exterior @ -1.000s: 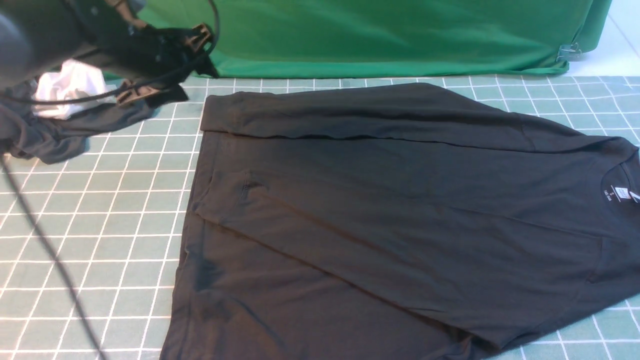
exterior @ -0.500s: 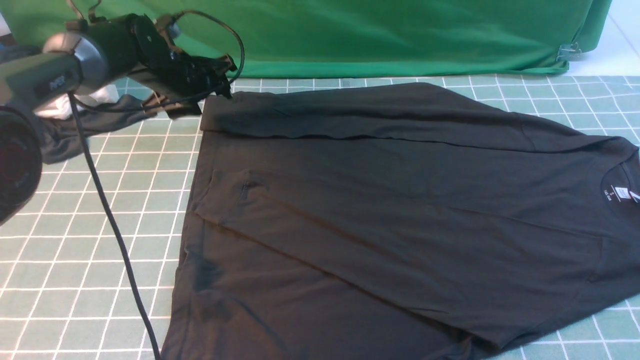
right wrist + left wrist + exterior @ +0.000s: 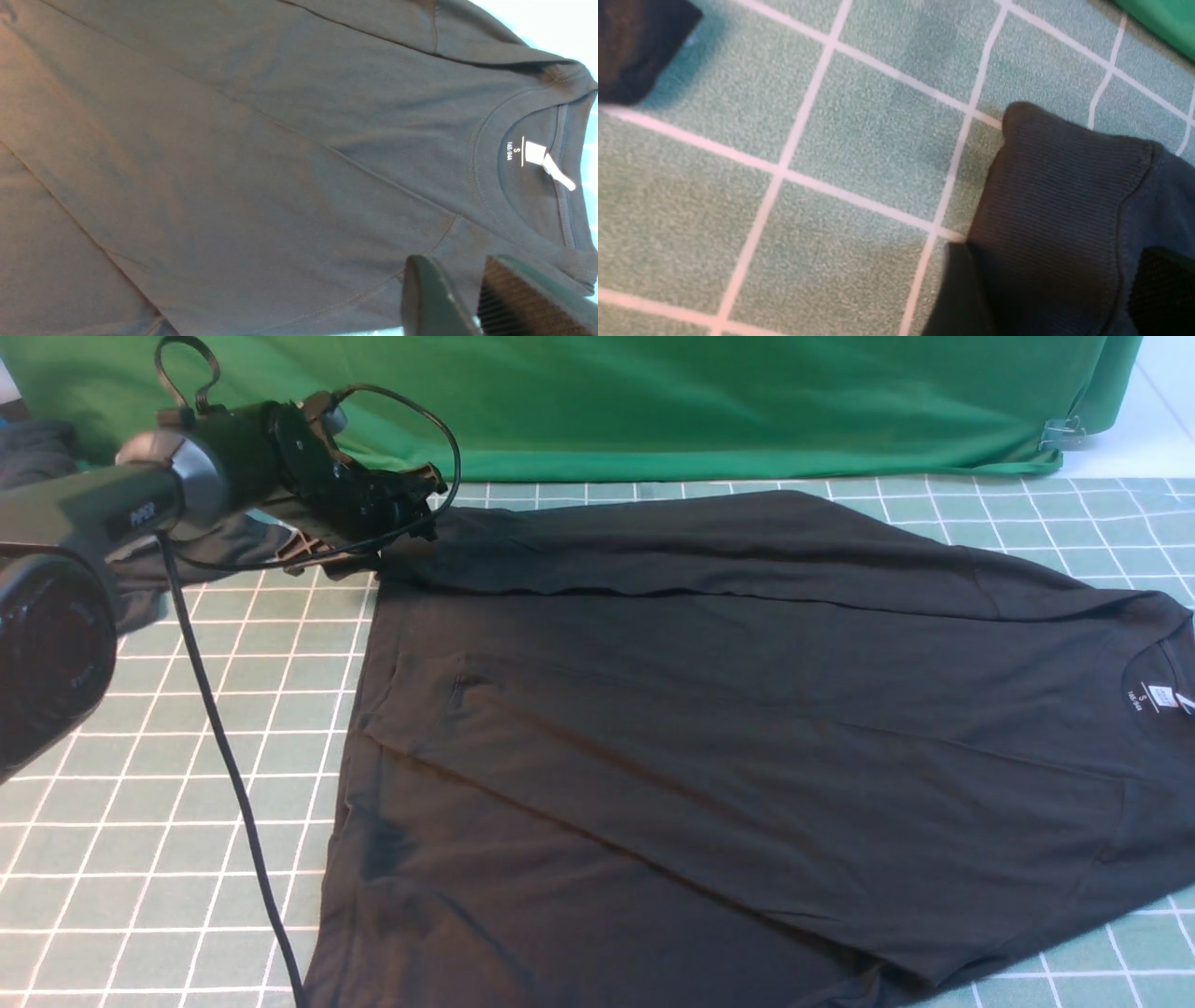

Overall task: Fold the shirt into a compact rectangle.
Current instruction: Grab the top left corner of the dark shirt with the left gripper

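The black long-sleeved shirt [image 3: 728, 737] lies flat on the grid mat, collar and white neck label [image 3: 1159, 695] at the right, hem at the left, both sleeves laid across the body. Its chest print does not show. My left gripper [image 3: 403, 518] is open at the far left corner, its jaws standing on either side of the ribbed cuff [image 3: 1055, 200] without closing on it. Only the right wrist view shows my right gripper [image 3: 455, 266]. It hovers over the shirt [image 3: 261, 154] near the shoulder, fingers slightly apart with nothing between them, the neck label [image 3: 535, 153] nearby.
A smaller dark garment [image 3: 131, 602] lies at the far left, partly behind my left arm. A black cable [image 3: 224, 737] hangs across the mat [image 3: 140, 821]. A green backdrop cloth [image 3: 709, 401] with a binder clip [image 3: 1060, 429] closes off the far edge.
My left arm has swung right and down from above the dark garment to the shirt's cuff, now covering the white cloth. The shirt has not moved.
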Controlling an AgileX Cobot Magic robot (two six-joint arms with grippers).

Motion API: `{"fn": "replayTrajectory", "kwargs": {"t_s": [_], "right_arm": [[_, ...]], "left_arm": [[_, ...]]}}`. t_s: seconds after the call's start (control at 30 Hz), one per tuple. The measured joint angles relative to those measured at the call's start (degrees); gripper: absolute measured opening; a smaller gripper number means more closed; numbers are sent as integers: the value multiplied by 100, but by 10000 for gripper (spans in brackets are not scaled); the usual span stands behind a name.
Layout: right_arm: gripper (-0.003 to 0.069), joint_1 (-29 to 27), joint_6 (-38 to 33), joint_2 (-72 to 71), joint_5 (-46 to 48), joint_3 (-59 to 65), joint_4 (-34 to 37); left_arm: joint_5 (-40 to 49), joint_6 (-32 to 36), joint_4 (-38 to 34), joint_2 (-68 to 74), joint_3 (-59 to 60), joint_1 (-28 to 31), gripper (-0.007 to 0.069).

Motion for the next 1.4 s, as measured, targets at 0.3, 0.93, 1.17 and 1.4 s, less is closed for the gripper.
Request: {"fn": "replayTrajectory", "kwargs": {"t_s": [0.3, 0.93, 1.17, 1.4], "right_arm": [[185, 0, 6, 0, -133, 0, 0], [201, 0, 12, 0, -239, 0, 0], [209, 0, 12, 0, -239, 0, 0], [216, 0, 13, 0, -239, 0, 0]], "left_arm": [[982, 479, -473, -268, -291, -23, 387], [1424, 411, 996, 78, -496, -174, 382], [1327, 445, 712, 83, -528, -174, 376], [1338, 566, 306, 83, -748, -174, 318]]}}
